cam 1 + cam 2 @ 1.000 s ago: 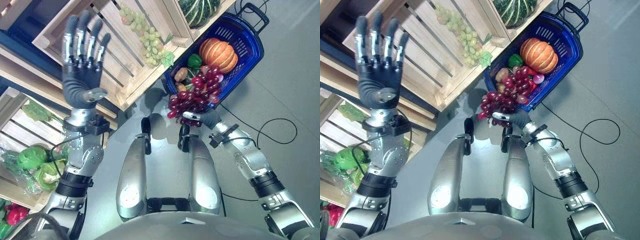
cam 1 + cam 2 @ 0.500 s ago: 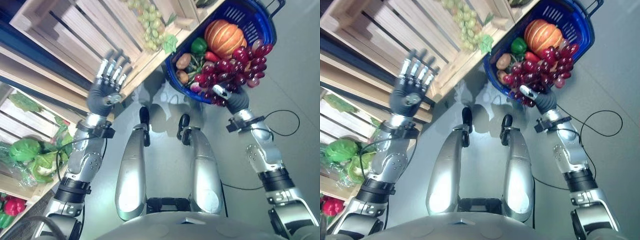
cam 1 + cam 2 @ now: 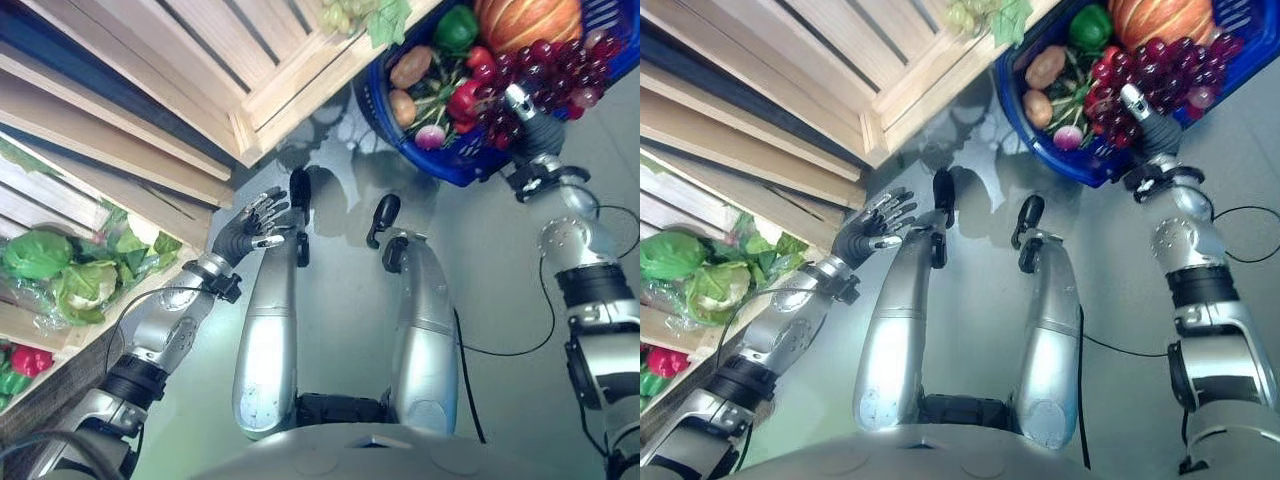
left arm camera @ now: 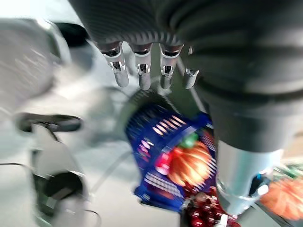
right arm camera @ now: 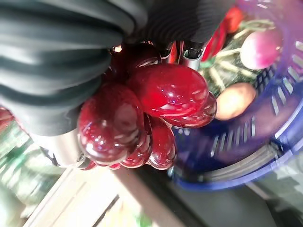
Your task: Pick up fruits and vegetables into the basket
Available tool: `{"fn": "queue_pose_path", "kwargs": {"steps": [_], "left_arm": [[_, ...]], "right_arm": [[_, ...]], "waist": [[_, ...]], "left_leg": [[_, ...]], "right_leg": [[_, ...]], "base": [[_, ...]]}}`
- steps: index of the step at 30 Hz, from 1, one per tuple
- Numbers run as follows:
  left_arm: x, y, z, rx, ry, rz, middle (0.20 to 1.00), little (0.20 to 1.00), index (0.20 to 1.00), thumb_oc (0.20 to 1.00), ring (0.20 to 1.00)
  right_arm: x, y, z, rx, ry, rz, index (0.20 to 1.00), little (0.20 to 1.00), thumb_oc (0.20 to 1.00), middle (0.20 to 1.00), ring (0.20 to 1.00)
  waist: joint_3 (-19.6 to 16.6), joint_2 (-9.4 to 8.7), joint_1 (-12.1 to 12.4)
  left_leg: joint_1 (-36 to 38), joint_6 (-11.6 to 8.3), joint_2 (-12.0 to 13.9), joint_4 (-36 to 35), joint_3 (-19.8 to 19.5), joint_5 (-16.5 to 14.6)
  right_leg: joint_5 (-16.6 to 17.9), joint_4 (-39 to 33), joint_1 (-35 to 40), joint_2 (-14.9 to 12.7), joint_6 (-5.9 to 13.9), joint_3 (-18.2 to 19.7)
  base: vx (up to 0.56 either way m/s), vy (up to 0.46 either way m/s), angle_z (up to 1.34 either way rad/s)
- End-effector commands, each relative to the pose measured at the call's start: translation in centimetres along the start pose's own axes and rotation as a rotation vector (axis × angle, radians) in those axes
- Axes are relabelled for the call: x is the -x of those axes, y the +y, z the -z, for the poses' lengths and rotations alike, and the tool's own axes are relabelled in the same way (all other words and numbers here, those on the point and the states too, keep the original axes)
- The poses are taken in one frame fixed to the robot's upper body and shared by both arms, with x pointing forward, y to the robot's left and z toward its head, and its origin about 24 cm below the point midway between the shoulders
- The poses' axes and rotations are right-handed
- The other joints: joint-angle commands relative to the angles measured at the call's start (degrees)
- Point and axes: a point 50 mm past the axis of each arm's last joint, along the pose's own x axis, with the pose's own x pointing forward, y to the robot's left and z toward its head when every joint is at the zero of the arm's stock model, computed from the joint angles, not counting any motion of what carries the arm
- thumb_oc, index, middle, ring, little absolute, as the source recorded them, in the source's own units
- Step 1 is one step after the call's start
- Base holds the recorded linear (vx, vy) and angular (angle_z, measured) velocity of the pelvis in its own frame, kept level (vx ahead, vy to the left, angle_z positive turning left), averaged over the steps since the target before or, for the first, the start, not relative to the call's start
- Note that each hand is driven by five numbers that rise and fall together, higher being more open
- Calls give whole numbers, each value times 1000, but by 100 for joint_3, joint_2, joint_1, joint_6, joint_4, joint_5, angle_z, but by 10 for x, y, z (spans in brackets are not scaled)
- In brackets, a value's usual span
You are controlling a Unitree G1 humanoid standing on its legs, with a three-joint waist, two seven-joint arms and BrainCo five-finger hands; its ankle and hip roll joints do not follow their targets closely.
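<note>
The right hand grips a bunch of glossy dark-red grapes, holding it over the blue plastic basket, which already carries pumpkin, pepper and potatoes. Release remains, by my judgement. The left hand hangs open, well apart.

The blue basket is crowded with produce, wooden crates just beside it.
</note>
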Motion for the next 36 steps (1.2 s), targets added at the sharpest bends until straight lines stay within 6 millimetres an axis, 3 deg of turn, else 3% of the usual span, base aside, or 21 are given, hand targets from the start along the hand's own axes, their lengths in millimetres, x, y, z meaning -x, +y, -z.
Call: {"fn": "queue_pose_path", "kwargs": {"steps": [1,13,21,22,23,26,31,35,36], "left_arm": [[-5,-28,10,26,-11,89,1000,1000,1000,1000,1000],[-19,-45,23,45,-22,110,1000,1000,1000,1000,1000],[-19,-55,33,37,-5,128,1000,1000,1000,1000,1000],[-20,-57,32,35,-12,129,1000,1000,1000,1000,1000],[-20,-58,31,32,-18,128,1000,1000,1000,1000,1000],[-19,-63,31,39,-25,136,1000,1000,1000,1000,1000],[-20,-69,26,-39,-86,119,1000,1000,1000,1000,1000],[-18,-72,19,-106,-152,95,1000,1000,1000,1000,1000],[-17,-73,16,-131,-175,83,1000,1000,1000,1000,1000]], "right_arm": [[1,-14,-27,7,-37,30,200,200,200,200,200],[-14,-26,-24,-161,63,178,200,200,200,200,200],[-12,-35,-22,-190,51,252,200,200,200,200,200],[-11,-38,-24,-170,27,277,724,724,724,724,724],[-10,-40,-27,-141,-6,305,1000,1000,1000,1000,1000],[-8,-44,-39,-1,-116,414,1000,1000,1000,1000,1000],[-9,-39,-33,330,-86,555,1000,1000,1000,1000,1000],[-2,-33,-3,523,2,551,1000,1000,1000,1000,1000],[4,-32,13,565,49,544,1000,1000,1000,1000,1000]], "waist": [[-378,550,-83],[-378,802,-9],[-378,817,-30],[-378,812,-36],[-378,811,-39],[-378,802,-58],[-378,786,-128],[-378,740,-221],[-378,728,-261]], "left_leg": [[-119,414,-195,310,228,-777],[-885,388,-295,437,149,-705],[-1070,387,-357,504,115,-754],[-1059,391,-358,493,112,-757],[-1043,393,-361,482,108,-761],[-951,400,-347,426,111,-781],[-543,365,-288,157,188,-743],[-37,337,-250,-139,288,-675],[140,328,-248,-210,329,-658]], "right_leg": [[344,106,-355,98,308,-227],[347,424,-1235,12,313,-95],[381,387,-1431,70,302,-24],[387,365,-1414,75,307,-23],[392,352,-1404,84,308,-20],[417,251,-1301,115,311,-15],[449,-68,-906,189,296,-27],[496,-388,-442,251,286,-19],[515,-482,-273,265,290,-12]], "base": [[26,17,4],[3,11,2],[-6,4,0],[-36,12,-1],[-36,16,-1],[-42,13,-1],[-72,45,-3],[-77,69,-11],[-70,65,-11]]}}
